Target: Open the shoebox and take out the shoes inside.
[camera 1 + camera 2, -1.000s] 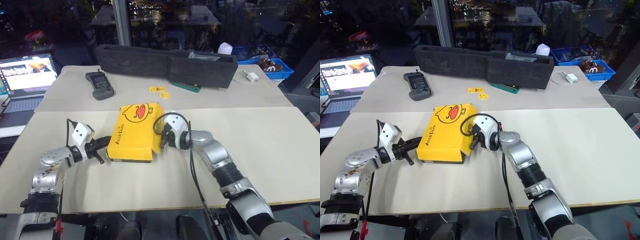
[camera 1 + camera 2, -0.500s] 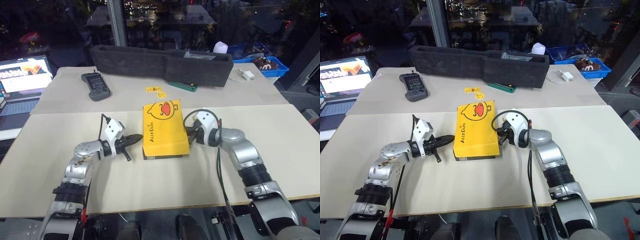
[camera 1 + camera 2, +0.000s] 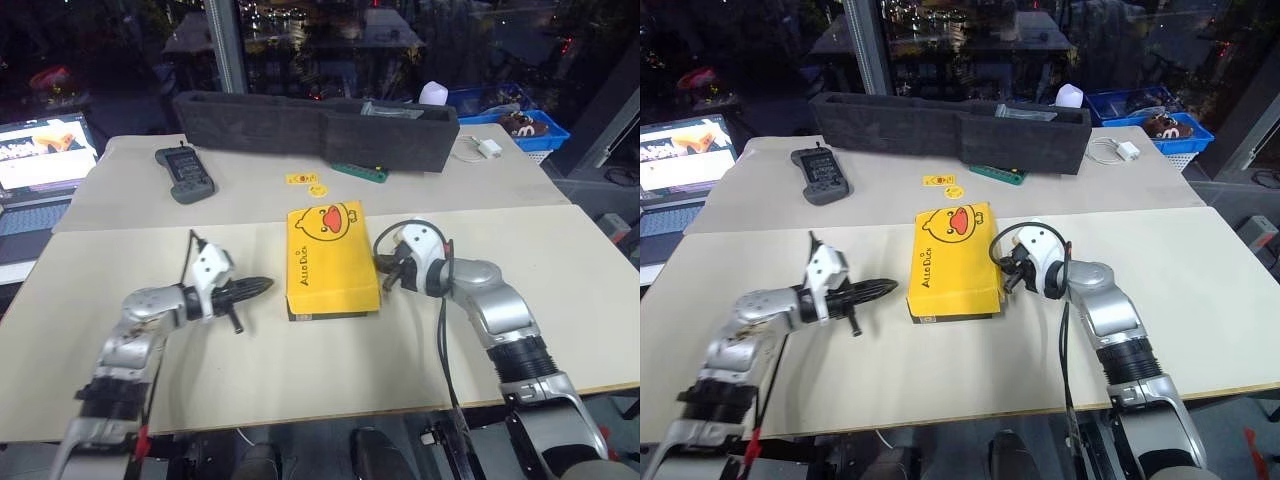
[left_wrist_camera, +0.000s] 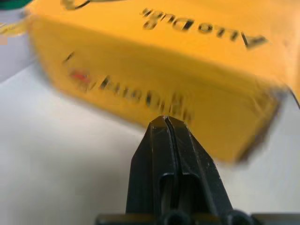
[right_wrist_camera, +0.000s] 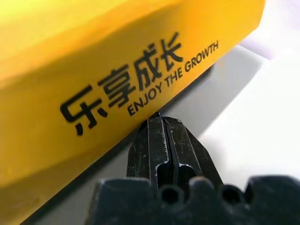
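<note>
The shoebox (image 3: 330,258) lies closed on the front table, its yellow lid with the duck face on top. The shoes are hidden inside it. My left gripper (image 3: 264,285) is shut and points at the box's left side with a small gap between them; the left wrist view shows its fingertips (image 4: 159,129) pressed together before the yellow side (image 4: 154,79). My right gripper (image 3: 386,281) is shut at the box's right side. In the right wrist view its tips (image 5: 157,119) sit at the lower edge of the lettered lid (image 5: 117,84).
A long dark grey foam tray (image 3: 320,120) spans the back table, with a flat green strip (image 3: 360,172) and yellow stickers (image 3: 305,180) in front of it. A black handset (image 3: 185,172) and a laptop (image 3: 40,165) are at the left, a blue basket (image 3: 510,120) at the right.
The shoebox has slid to the right and turned straighter. My right gripper drew right along with it. The left gripper, which was against the box's left side, now stands slightly apart.
</note>
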`<state>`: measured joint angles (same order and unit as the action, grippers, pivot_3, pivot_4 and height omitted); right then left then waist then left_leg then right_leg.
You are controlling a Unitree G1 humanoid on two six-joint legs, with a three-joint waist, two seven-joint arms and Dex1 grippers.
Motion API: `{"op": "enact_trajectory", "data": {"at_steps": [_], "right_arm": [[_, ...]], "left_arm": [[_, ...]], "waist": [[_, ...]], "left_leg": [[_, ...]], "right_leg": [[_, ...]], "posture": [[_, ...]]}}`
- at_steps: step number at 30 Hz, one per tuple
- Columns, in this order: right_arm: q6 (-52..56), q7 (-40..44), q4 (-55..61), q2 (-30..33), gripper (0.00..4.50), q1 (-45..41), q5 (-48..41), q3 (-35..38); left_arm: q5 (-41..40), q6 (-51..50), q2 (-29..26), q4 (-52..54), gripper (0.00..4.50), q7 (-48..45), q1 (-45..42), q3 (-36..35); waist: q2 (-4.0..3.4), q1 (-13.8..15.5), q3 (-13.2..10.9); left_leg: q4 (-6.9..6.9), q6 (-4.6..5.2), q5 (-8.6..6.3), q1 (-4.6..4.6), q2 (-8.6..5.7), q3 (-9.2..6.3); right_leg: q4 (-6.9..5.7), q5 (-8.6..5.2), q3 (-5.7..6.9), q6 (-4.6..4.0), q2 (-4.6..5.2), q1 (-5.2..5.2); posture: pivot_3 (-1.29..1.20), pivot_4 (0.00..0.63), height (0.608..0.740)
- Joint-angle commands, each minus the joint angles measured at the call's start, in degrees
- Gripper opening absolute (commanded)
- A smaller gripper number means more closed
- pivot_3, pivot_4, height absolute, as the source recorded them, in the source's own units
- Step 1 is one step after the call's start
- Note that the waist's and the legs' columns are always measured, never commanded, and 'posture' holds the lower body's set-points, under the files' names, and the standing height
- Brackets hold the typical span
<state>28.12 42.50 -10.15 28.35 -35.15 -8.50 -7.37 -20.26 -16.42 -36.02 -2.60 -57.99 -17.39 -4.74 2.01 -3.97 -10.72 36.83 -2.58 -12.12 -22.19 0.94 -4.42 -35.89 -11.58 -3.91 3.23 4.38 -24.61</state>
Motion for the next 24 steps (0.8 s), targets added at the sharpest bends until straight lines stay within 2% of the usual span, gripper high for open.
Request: {"op": "enact_trajectory", "data": {"at_steps": [1,5,11,16,24], "right_arm": [[-1.39,0.92,1.36,1.8,0.0,-0.11,-0.24,2.1],[-2.65,3.36,0.54,5.11,0.0,0.94,-0.31,3.07],[-5.5,9.17,-1.43,9.04,0.0,2.6,-0.33,2.19],[-8.38,11.03,-7.25,6.93,0.0,0.53,0.96,0.32],[-8.13,13.66,-8.93,2.21,0.0,-2.74,-0.78,-0.41]], "left_arm": [[-7.11,-5.42,-1.89,9.78,0.01,0.38,4.11,-5.87],[-12.13,-9.96,-5.41,19.51,0.01,-1.24,14.49,-10.81],[-15.47,-8.9,-4.0,29.44,0.01,-0.09,29.54,-16.35],[-17.17,-7.91,-2.77,32.58,0.01,2.21,31.3,-17.92],[-13.75,-2.13,0.54,33.07,0.01,3.52,31.0,-13.52]], "waist": [[0.0,0.09,0.0],[-0.04,0.01,-0.03],[-0.03,0.03,-0.05],[-0.02,-0.01,-0.06],[-0.03,-0.02,-0.06]], "left_leg": [[0.01,0.0,0.0,0.0,0.0,0.0],[0.0,0.0,0.0,0.0,0.02,0.0],[0.0,0.02,-0.02,0.08,0.02,0.04],[0.0,0.02,-0.01,0.25,0.06,0.08],[0.0,0.02,-0.02,0.19,0.05,0.07]], "right_leg": [[0.0,0.0,0.0,0.0,0.01,0.0],[0.05,-0.01,0.0,0.01,0.0,0.02],[0.07,-0.06,-0.01,0.0,0.0,0.09],[0.02,-0.1,-0.02,-0.08,-0.04,0.22],[0.06,-0.08,-0.02,-0.06,-0.04,0.2]], "posture": [[0.0,0.15,0.72],[0.0,0.15,0.72],[0.0,0.15,0.72],[0.0,0.15,0.72],[0.0,0.15,0.72]]}}
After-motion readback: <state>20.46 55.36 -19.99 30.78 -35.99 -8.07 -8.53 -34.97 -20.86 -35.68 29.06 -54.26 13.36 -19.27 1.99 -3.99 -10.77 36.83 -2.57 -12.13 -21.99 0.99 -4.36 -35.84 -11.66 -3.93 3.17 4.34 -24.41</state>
